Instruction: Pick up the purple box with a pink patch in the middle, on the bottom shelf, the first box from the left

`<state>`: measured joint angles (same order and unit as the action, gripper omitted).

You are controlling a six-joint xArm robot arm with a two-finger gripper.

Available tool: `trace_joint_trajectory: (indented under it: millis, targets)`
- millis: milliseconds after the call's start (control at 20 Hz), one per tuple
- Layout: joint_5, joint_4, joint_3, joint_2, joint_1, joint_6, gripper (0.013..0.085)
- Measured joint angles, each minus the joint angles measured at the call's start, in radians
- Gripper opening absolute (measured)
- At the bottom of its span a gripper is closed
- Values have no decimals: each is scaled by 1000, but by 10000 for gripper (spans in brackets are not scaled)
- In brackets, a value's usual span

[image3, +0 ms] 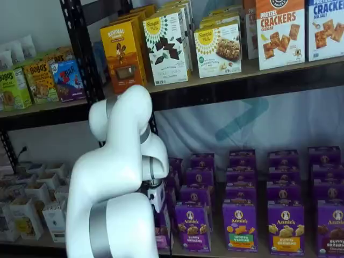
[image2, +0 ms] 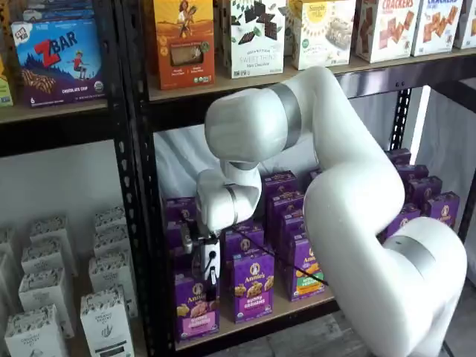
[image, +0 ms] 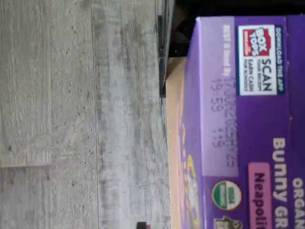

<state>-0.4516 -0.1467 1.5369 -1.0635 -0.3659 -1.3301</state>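
One target: the purple box [image2: 196,309], an upright Annie's carton with a pink band across its front, stands at the front left corner of the bottom shelf [image2: 286,309].
Neighbours: a like purple carton with a purple label [image2: 251,285] stands just beside it toward the right, and one with a green-and-orange patch [image2: 303,268] beyond that; more purple cartons fill the rows behind.
Why the row matters: the cartons stand close side by side, so I judge a grip from above easier than one by the sides.
Top of the box: the wrist view shows its purple lid close up, with a Box Tops stamp, a printed date and a pink patch [image: 259,193] reading "Neapoli"; this suggests the camera sits right over the target.
Shelf edge: the tan board's front edge runs beside the box in the wrist view, with grey plank floor [image: 81,114] beyond.
Arm: the white xArm [image2: 338,186] bends down in front of the rack, wrist pointing toward the left end of the bottom counter.
Pincer [image2: 207,286]: its white body and dark fingers hang beside the target in a shelf view; whether the fingers are spread or pressed together I cannot tell.
Other shelf view: the arm hides part of the target and the pincer tips.
Step, as I judge it: lining up beside the box, grasp not yet made.
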Motion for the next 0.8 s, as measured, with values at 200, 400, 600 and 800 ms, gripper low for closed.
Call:
trace_joint_trajectory:
  millis: [200, 400, 600, 800]
  targets:
    - [-4, 10, 0, 0, 1, 8, 650]
    - [-5, 15, 2, -2, 1, 13, 650]
    - [-9, 11, 5, -3, 1, 9, 570]
    - [-13, 9, 9, -5, 0, 8, 490]
